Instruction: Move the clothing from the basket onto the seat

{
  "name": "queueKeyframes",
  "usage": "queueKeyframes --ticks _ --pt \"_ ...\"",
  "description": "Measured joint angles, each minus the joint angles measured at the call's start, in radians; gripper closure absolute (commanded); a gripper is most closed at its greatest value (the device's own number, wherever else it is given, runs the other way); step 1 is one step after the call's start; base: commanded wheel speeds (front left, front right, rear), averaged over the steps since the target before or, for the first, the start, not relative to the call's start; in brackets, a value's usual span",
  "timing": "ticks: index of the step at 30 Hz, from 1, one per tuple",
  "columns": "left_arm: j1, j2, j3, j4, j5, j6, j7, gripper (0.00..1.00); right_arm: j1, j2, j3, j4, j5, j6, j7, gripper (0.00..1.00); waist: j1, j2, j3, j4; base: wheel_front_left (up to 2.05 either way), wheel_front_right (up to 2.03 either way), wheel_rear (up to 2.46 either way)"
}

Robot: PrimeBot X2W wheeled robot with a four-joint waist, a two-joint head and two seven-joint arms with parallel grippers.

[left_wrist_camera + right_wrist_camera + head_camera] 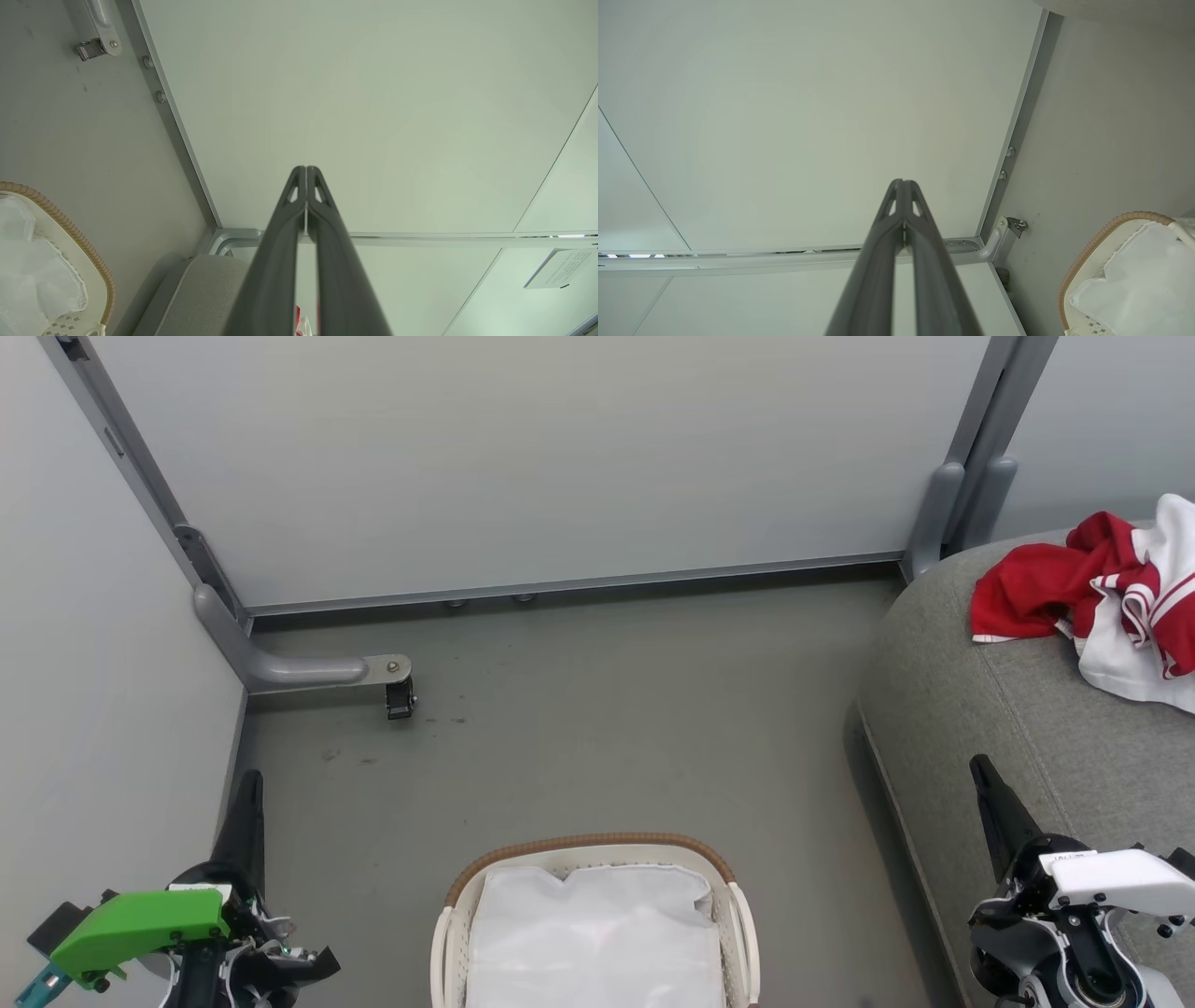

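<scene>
Pale grey partition panels [560, 467] stand well ahead of both my grippers, above a grey floor [607, 709]. The seat [1008, 709], grey woven upholstery with stitched seams, curves in on my right, passing beneath my right gripper [982, 770] and running on beyond its tips. The basket [446, 933], white with a brown woven rim, sits on the floor between my two grippers, back from the fingertips, and holds a plain white liner [597, 933]. The clothing [1046, 588], a crumpled red heap with white panels and stripe trim, lies on the seat ahead and to the right of my right fingers, well apart from them. A small black caster [400, 698] stands ahead and to the right of my left gripper [250, 784]. Both pairs of fingers are pressed together, tip to tip, holding nothing.
</scene>
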Motion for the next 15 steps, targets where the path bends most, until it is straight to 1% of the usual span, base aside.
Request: queueKeyframes --ticks 15 --pt "0.0 0.0 0.0 0.0 0.0 0.0 0.0 1.0 0.0 0.0 0.0 0.0 0.0 0.0 0.0 1.0 0.0 0.0 0.0 0.0 0.0 0.0 0.0"
